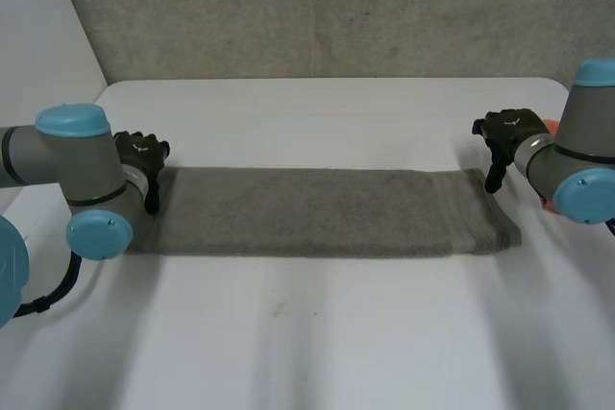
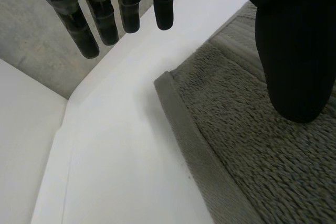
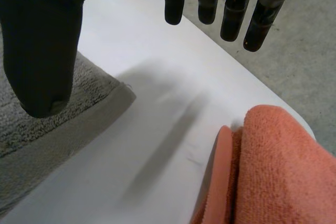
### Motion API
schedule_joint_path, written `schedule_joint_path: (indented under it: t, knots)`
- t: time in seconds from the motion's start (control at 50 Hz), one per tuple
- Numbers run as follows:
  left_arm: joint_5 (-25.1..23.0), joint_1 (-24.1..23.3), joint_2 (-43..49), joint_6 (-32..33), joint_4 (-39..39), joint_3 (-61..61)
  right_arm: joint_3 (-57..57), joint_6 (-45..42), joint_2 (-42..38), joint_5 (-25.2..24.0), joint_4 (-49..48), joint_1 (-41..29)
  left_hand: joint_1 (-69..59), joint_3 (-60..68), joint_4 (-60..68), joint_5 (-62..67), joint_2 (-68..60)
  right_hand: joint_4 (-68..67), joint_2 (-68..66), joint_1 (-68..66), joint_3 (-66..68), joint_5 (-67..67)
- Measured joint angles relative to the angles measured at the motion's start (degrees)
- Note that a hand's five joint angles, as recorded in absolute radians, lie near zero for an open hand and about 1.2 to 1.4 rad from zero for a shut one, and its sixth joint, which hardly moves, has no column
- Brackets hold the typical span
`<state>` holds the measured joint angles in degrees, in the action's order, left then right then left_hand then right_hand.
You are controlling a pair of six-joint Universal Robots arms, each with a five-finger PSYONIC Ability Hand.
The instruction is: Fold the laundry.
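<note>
While left hand [image 1: 142, 152] and right hand [image 1: 506, 130] are hovering spread, I'm judging the towel [image 1: 317, 210] limp, best pinched at far corners.

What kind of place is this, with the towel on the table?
Likely a robotics lab test bench: a plain white table against a bare concrete wall, a grey towel spread flat between the left hand and right hand, an orange towel nearby.

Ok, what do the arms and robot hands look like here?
The left arm and right arm are grey tubes with round light-blue joint caps. The left robot hand and right robot hand are black, with slim rounded fingers and a broad thumb.
</note>
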<state>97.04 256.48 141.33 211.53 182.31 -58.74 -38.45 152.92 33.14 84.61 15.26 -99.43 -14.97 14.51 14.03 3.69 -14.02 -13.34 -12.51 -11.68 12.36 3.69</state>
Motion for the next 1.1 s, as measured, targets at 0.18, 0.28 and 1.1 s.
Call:
schedule_joint_path:
  t: [0.18, 0.28, 1.1]
  knots:
    - [-0.81, -0.51, -6.07, -0.74, 0.48, -6.83, -10.62, -0.35, 10.99, -2.35, -0.26, 0.47, 0.00, 0.00, 0.00, 0.00, 0.00, 0.00, 0.00, 0.00, 0.00, 0.00]
    - [-3.75, -0.75, -15.82, -4.60, 2.86, -16.64, -21.38, -0.40, 20.83, -6.34, -0.34, 0.75, 0.00, 0.00, 0.00, 0.00, 0.00, 0.00, 0.00, 0.00, 0.00, 0.00]
    - [-8.45, -0.73, -31.06, -12.28, 13.76, -40.30, -51.88, -2.11, 25.15, -10.01, -23.13, 7.54, 0.00, 0.00, 0.00, 0.00, 0.00, -54.69, -54.87, -43.90, 54.80, 52.28]
